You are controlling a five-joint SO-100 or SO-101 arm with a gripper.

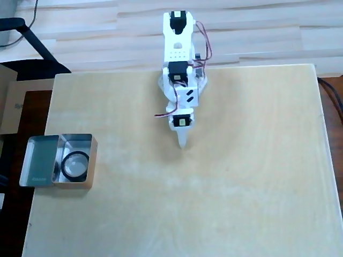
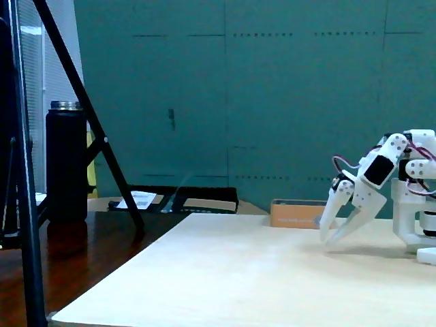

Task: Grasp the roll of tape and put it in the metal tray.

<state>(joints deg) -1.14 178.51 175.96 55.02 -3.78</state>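
In the overhead view the roll of tape (image 1: pixel 75 154), a thin black ring, lies flat inside the right compartment of the metal tray (image 1: pixel 39 160) at the table's left edge. My gripper (image 1: pixel 183 143) is far from it, folded down near the arm's base at the back middle of the table. The fixed view shows the gripper (image 2: pixel 327 238) from the side, tips together just above the table, with nothing between the fingers. The tray but not the tape appears in the fixed view.
The light wooden table (image 1: pixel 214 203) spreads in front of the arm. A black tripod leg (image 2: pixel 88 116) and a dark bottle (image 2: pixel 66 160) stand off the table.
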